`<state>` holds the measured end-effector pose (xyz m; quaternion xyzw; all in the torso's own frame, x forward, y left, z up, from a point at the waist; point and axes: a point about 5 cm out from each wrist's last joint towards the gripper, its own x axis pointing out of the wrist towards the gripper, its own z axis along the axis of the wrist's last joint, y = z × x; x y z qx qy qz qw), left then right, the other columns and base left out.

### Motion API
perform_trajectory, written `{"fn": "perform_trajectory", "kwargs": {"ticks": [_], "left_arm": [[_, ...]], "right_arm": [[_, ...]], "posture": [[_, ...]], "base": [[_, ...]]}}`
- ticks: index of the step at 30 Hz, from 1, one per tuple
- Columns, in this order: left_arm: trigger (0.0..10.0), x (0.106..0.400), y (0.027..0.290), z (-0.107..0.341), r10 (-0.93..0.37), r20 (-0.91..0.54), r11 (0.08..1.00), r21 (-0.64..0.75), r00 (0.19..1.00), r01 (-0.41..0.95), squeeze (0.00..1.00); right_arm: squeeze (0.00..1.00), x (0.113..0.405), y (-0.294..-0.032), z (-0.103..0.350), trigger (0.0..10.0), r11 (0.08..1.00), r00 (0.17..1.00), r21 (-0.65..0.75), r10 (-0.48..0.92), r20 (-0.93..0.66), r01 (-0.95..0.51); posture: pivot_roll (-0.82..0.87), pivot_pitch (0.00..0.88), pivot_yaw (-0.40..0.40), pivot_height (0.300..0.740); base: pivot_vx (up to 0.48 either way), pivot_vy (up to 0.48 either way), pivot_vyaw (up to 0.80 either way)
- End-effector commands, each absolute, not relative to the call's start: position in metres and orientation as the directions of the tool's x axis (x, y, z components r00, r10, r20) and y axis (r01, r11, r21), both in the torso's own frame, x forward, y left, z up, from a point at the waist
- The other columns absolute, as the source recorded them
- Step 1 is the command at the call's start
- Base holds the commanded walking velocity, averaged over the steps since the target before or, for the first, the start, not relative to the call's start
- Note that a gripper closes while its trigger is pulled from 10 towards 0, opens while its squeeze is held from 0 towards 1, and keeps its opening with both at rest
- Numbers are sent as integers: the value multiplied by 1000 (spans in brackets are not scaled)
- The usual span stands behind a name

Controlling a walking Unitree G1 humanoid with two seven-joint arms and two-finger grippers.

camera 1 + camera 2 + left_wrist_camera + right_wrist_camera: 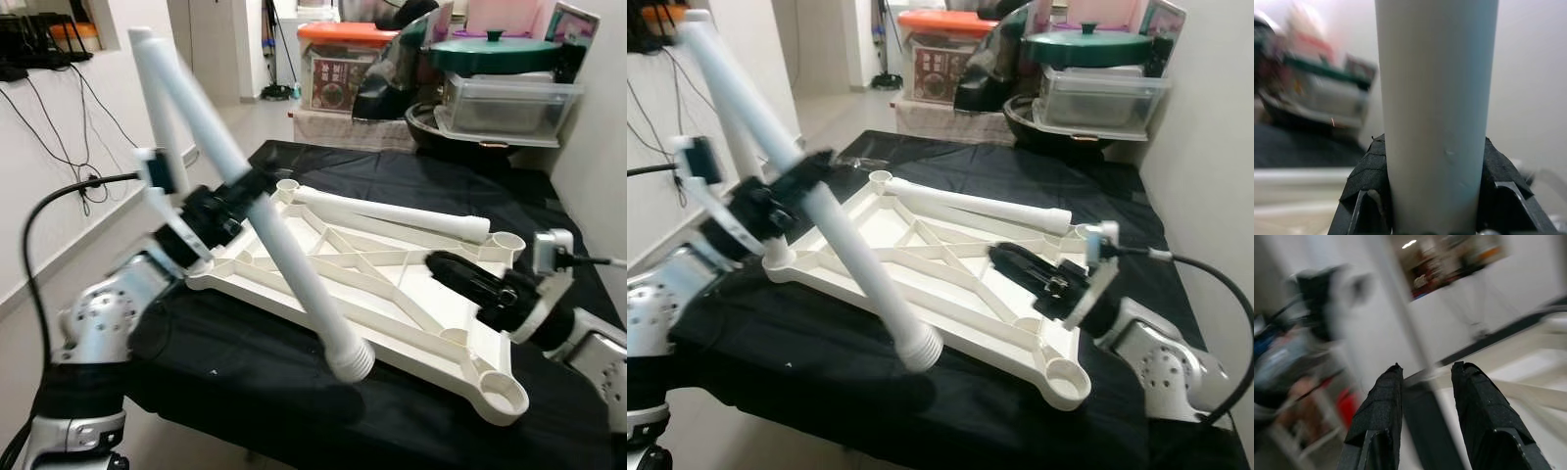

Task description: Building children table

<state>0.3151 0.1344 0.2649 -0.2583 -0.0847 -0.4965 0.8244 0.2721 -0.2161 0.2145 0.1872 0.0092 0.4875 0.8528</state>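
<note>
A white children's table top lies upside down on a black cloth. My left gripper is shut on a white table leg. The leg is tilted, its threaded end low over the cloth by the top's front edge. The left wrist view has this leg clamped between the black fingers. A second leg stands at the top's left corner. A third leg lies along the far edge. My right gripper hovers open and empty over the top's right side.
Open corner sockets sit at the front right and far right. Storage boxes and a green-lidded pot crowd the back. A wall runs close on the right. Cables hang on the left wall above the floor.
</note>
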Motion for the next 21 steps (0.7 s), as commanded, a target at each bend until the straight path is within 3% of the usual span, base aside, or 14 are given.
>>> {"fn": "perform_trajectory", "kwargs": {"ticks": [1,2,5,12,15,21], "left_arm": [[10000,318,128,266,-808,369,374,-284,460,883,0],[10000,320,123,267,-825,356,362,-263,439,894,0],[10000,322,119,269,-832,355,356,-249,427,901,0],[10000,332,99,282,-832,388,360,-166,397,918,0],[10000,334,95,284,-837,390,359,-139,384,923,0],[10000,336,92,285,-844,384,357,-119,374,927,0]], "right_arm": [[0,267,-204,215,10000,395,450,302,881,142,-868],[0,265,-197,216,10000,363,412,282,900,139,-888],[0,268,-193,214,10000,375,416,265,901,118,-888],[0,294,-173,206,10000,536,539,164,842,-25,-828],[0,297,-170,208,10000,543,550,168,835,-10,-822],[0,290,-164,206,10000,469,477,188,879,-1,-863]], "posture": [[13,0,-14,740],[13,0,-14,740],[12,0,-14,740],[11,0,-13,740],[10,0,-12,740],[11,0,-8,740]], "base": [[0,0,0],[0,0,0],[0,0,0],[0,0,0],[0,0,-210],[0,0,-703]]}}
